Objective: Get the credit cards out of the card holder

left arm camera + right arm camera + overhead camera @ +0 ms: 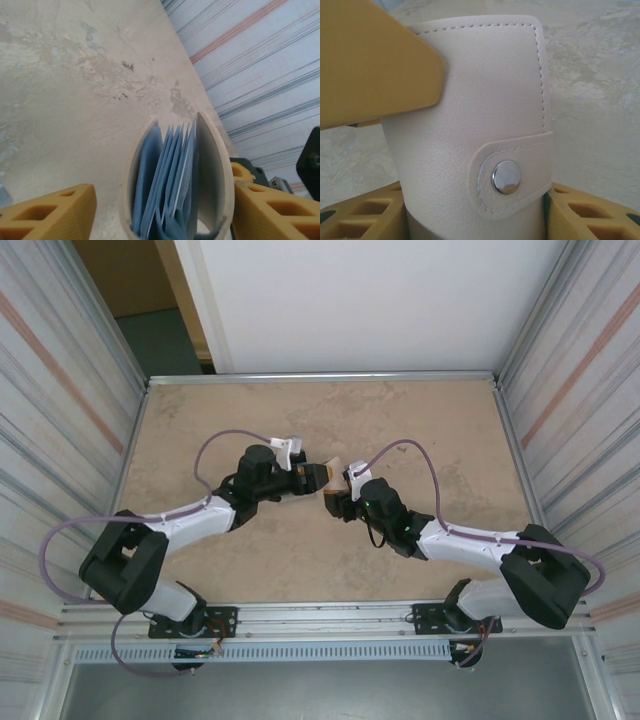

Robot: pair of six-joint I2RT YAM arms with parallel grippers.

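**A:** Start at the near edge. What stands there?

**B:** Both arm bases, bolted to the rail. The arms reach inward and meet over the middle of the table (430, 420).

**A:** And the right gripper (475, 222)?

**B:** It grips the card holder (485, 85) by its lower end. The beige leather fills the gap between the two yellow fingers (355, 217). The closing tab (520, 170) wraps round the right edge and lies flat on the outer cover, with its metal snap (506, 177) facing the right wrist camera.

**A:** The left gripper (165, 220)?

**B:** Its jaws stand apart, one on each side of the holder's open end. The finger on the right of the left wrist view is against the cover. The other finger (50, 215) stands clear of it, with table showing in between, so it has no grip.

**A:** Where are the cards?

**B:** The beige covers are spread in a narrow V, and thin blue sheets (167, 170) stand edge-on between them. I cannot tell whether they are cards or sleeves.

**A:** Farther out?

**B:** The mottled tan table runs to its far edge. Beyond that is a white panel (380, 300), with ribbed walls (580, 360) left and right.
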